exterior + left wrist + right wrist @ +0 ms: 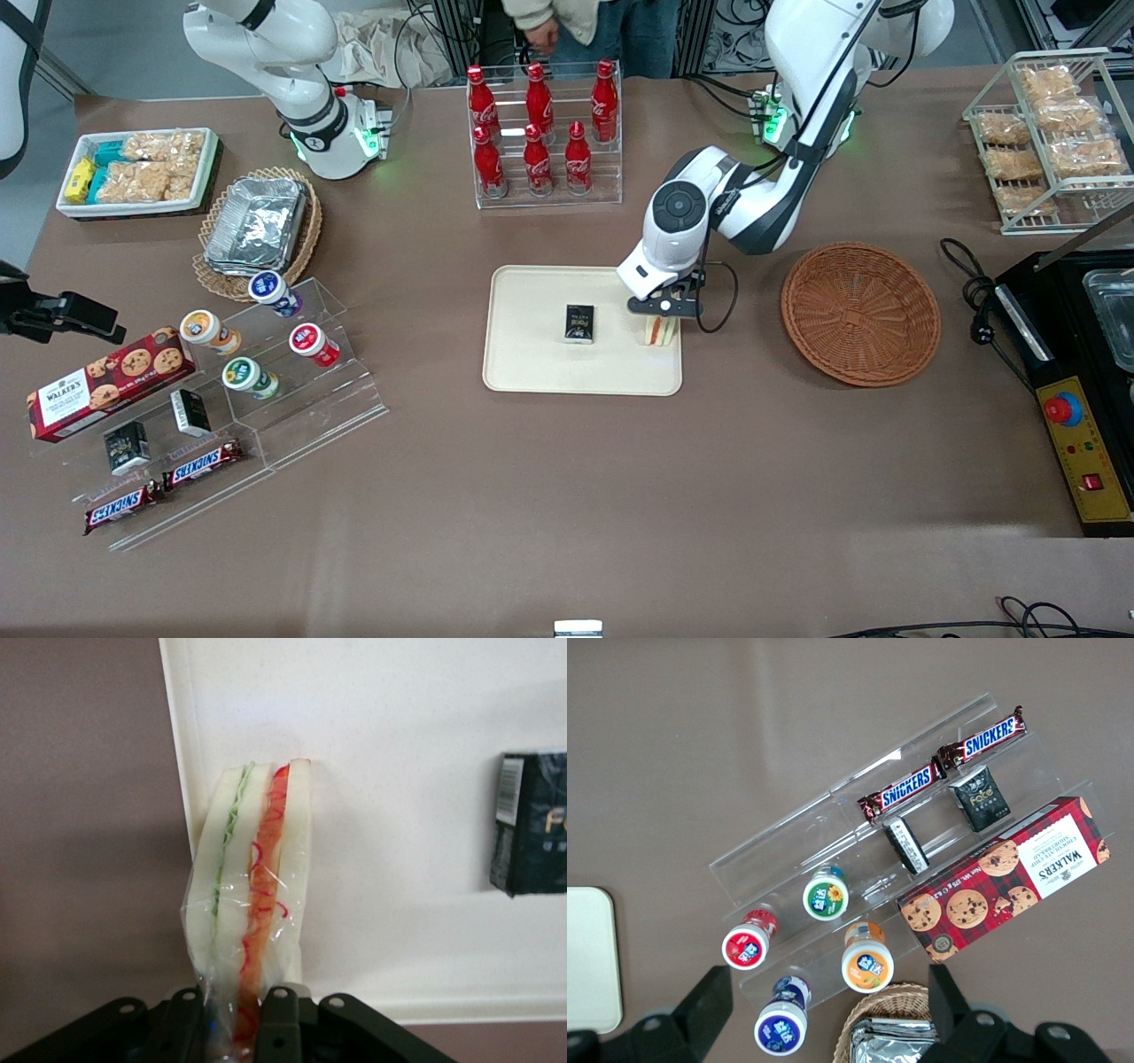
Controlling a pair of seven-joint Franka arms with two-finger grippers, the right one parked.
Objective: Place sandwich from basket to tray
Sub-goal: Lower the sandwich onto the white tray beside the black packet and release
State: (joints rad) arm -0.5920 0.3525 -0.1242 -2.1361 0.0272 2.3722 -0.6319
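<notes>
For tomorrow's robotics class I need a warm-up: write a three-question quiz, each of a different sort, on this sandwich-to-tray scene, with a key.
1. True or false: the reddish-brown wicker basket holds a sandwich.
2. What does the gripper grip? A) the small black box B) the wrapped sandwich C) a cola bottle
3. Fill in: the sandwich's lower end is over the cream ____.

Key:
1. False; it holds nothing.
2. B
3. tray, at its edge nearest the basket.

You face a mock shop in a lab: cola bottles (pixel 540 128) at 12 o'clock, Snickers bars (pixel 164 486) at 8, gripper (pixel 663 321) over the counter (pixel 567 496).
</notes>
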